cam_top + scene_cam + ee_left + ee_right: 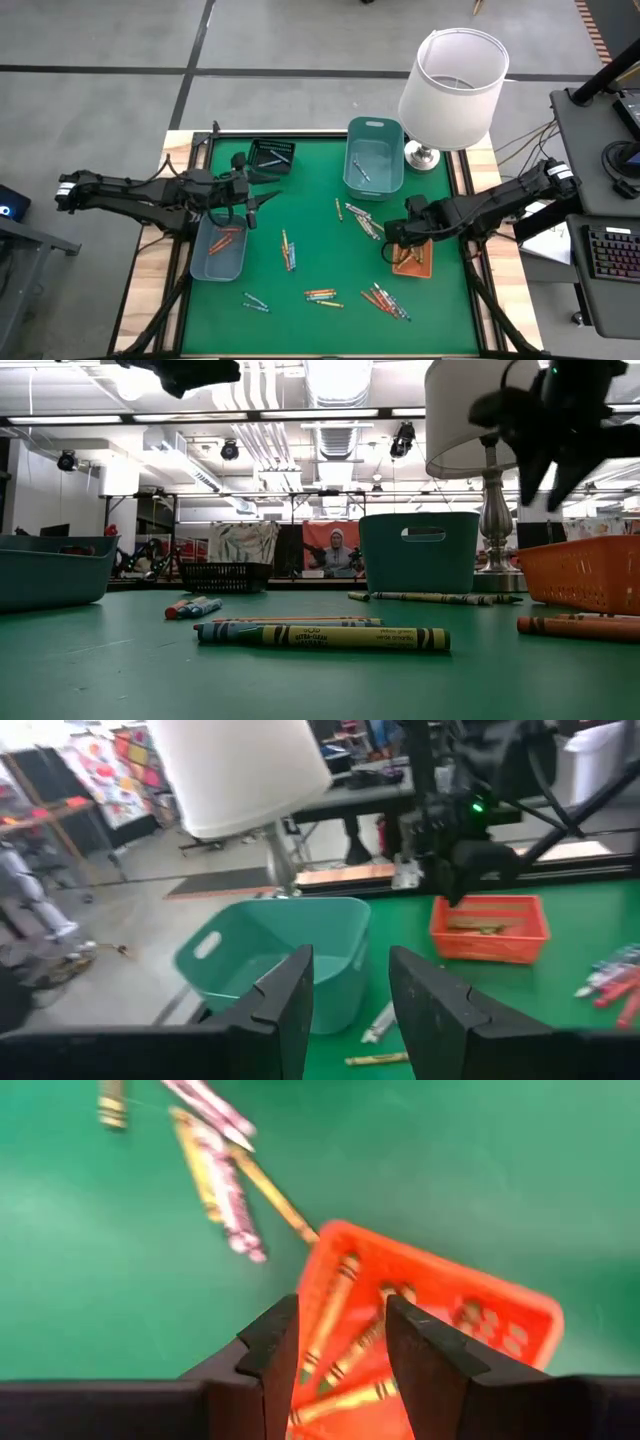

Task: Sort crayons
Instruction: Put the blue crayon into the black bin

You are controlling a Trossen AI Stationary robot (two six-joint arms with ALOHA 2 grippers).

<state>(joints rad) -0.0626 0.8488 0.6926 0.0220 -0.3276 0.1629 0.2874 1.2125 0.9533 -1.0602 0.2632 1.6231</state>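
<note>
From above, the right gripper [396, 238] hangs over the orange tray [413, 262], the left gripper [252, 205] beside the blue-grey tray [222, 252]. Loose crayons [322, 296] lie scattered on the green mat [310, 190].

At table height, a yellow crayon [352, 638] lies flat — a low approach is needed.

Left wrist: fingers [287, 1000] apart, nothing between them.

Right wrist: fingers [272, 1342] parted and empty above yellow crayons [335, 1310] in the tray. It should rise clear of the rim first; the mat's middle gives free room.
</note>
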